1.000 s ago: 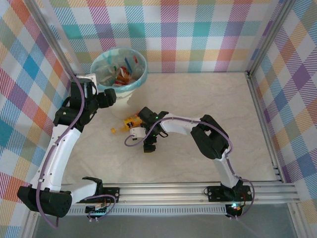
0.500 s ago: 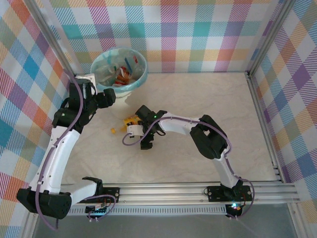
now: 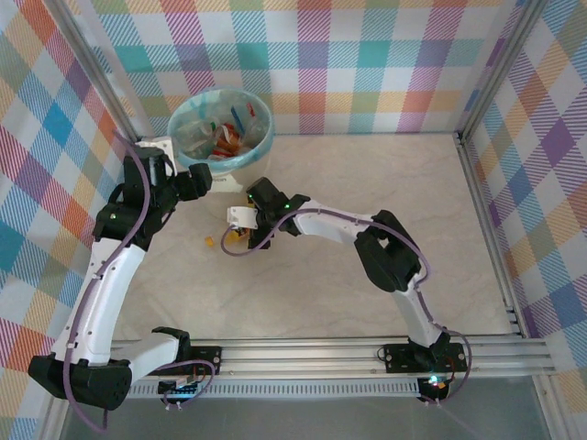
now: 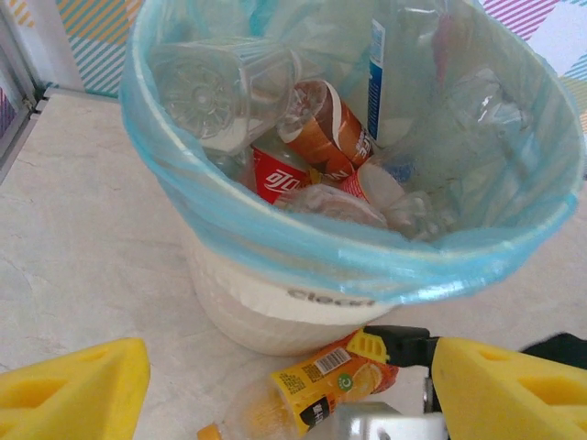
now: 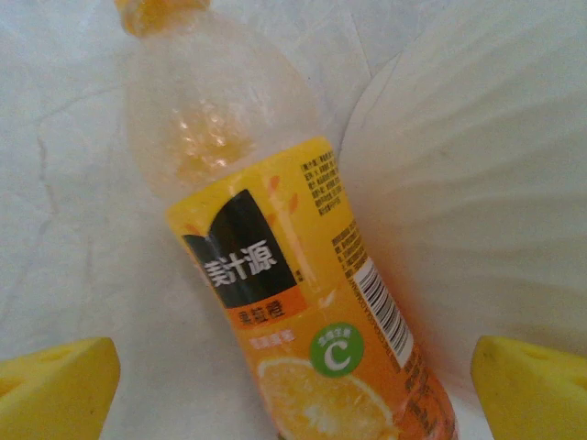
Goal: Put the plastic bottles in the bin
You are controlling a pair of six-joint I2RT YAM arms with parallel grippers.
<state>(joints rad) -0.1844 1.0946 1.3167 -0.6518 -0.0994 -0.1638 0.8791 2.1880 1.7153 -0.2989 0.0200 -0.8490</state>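
Orange bottle point(image 5: 292, 275) lies flat by the bin point(image 4: 367, 266), so my right tool point(image 5: 293, 385) straddles it, open; left tool point(image 4: 293, 403) open too.

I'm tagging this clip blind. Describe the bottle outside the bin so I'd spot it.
Find the cream bin with a blue-green liner, far left on the table. At its foot lies one bottle. Unlike the bottles inside, it has a yellow-orange label and cap.
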